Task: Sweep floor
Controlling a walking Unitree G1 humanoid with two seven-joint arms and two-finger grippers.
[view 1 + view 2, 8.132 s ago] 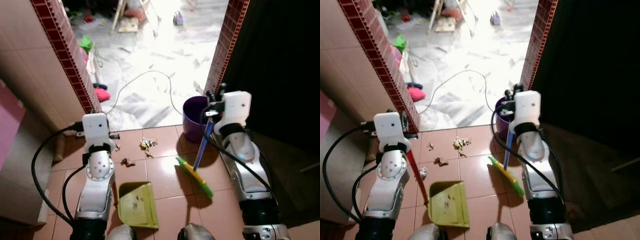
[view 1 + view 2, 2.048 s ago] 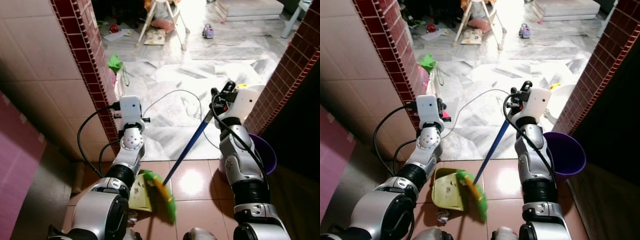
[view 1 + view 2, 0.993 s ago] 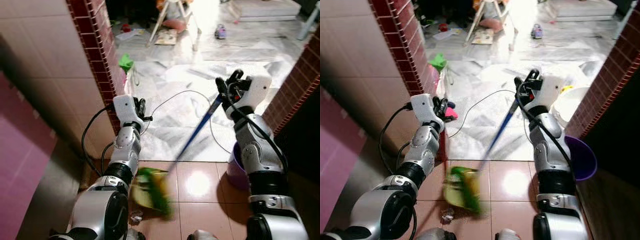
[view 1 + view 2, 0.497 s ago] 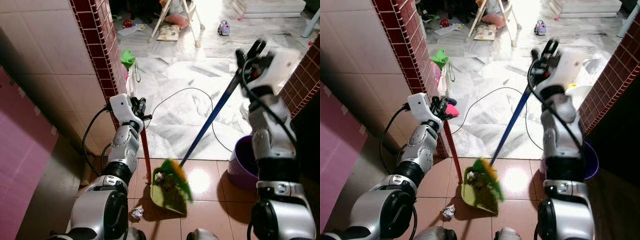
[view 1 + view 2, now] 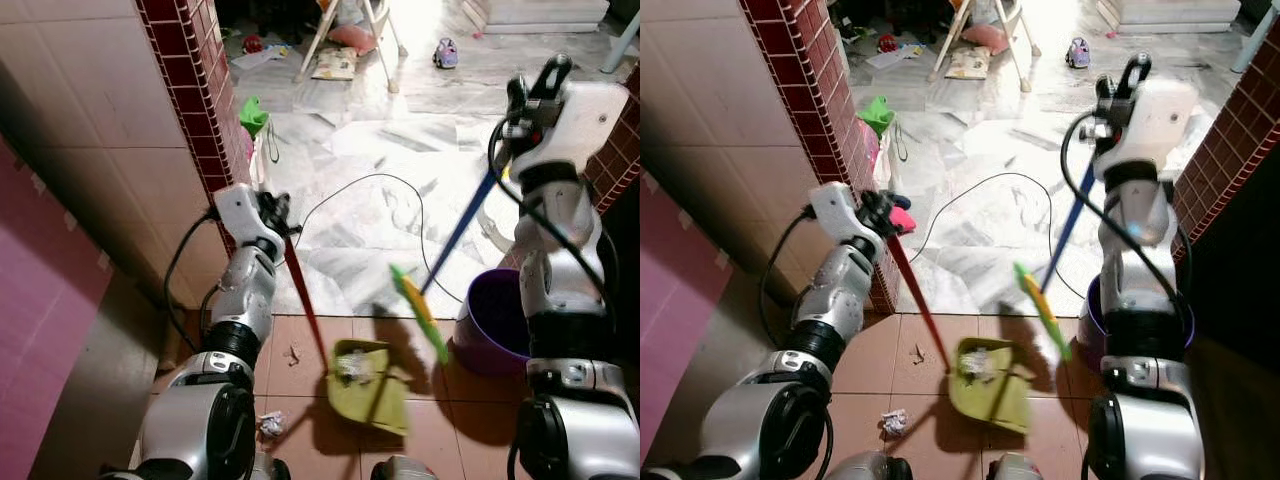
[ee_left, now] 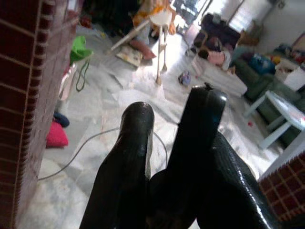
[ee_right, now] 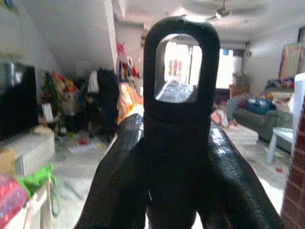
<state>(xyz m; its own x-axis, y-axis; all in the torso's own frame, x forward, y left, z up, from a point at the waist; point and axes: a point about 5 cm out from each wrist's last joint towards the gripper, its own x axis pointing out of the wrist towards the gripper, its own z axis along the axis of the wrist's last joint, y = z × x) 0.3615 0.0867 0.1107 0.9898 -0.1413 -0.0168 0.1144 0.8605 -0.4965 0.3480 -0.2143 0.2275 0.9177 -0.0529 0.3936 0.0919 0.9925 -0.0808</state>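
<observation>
Left gripper [image 5: 278,222] fingers clench the red dustpan [image 5: 367,384] handle, and right gripper [image 5: 530,90] fingers clench the blue broom [image 5: 440,262] handle.

We see terracotta floor tiles [image 5: 290,385] underfoot, bright marble floor [image 5: 370,190] beyond, red-brick edged wall [image 5: 200,90] left, sunlit clutter at back

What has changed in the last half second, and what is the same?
The right claw has lifted the broom off the dustpan, toward the purple bucket. Litter now lies in the pan. The left claw still holds the dustpan's red handle, and the crumpled paper stays on the tiles.
</observation>
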